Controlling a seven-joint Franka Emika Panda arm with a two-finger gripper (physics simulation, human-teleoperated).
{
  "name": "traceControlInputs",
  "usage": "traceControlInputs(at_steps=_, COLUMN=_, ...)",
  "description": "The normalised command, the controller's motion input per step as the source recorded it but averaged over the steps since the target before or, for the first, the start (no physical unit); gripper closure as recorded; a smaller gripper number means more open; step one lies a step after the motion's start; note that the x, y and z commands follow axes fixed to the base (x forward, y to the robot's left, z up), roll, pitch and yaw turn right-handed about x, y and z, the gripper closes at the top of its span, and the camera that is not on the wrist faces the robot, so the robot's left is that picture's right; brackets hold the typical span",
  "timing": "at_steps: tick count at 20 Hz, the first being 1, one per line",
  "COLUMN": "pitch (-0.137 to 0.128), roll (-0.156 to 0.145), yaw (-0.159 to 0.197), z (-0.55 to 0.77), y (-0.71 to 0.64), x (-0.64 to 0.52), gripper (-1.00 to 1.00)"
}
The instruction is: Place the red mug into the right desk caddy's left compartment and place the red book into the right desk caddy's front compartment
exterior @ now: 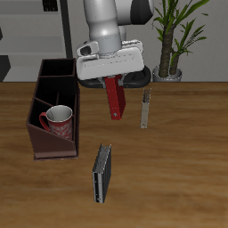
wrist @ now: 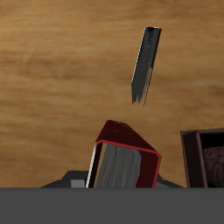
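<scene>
Exterior and wrist views. The right desk caddy (exterior: 52, 111), a dark maroon divided box, stands on the table (exterior: 178, 169); the red mug (exterior: 58, 120) already sits in its widest section at the low-walled end. The gripper (exterior: 112, 82) hangs above the table beside the caddy, its fingers closed on the upper end of the red book (exterior: 114, 100), which hangs nearly vertical and clear of the table. The book appears thin, stiff and light; gripped at one end, it may swing or pivot, so a firm hold on the hard covers seems advisable. A dark grey-black book (exterior: 102, 173) stands nearer the table's front edge.
</scene>
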Motion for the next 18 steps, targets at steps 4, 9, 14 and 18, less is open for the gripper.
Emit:
traceControlInputs(at_steps=4, pitch=0.011, roll=0.004, yaw=0.056, z=0.07, y=-0.04, x=-0.43, gripper=1.0)
traceControlInputs(at_steps=9, pitch=-0.003, roll=0.005, yaw=0.0, z=0.17, y=-0.1, x=-0.26, gripper=1.0)
traceControlInputs(at_steps=14, pitch=-0.019, roll=0.003, yaw=0.044, z=0.21, y=-0.28, x=-0.54, gripper=1.0)
traceControlInputs(at_steps=18, pitch=-0.008, roll=-0.023, yaw=0.019, z=0.13, y=-0.19, x=-0.18, gripper=1.0)
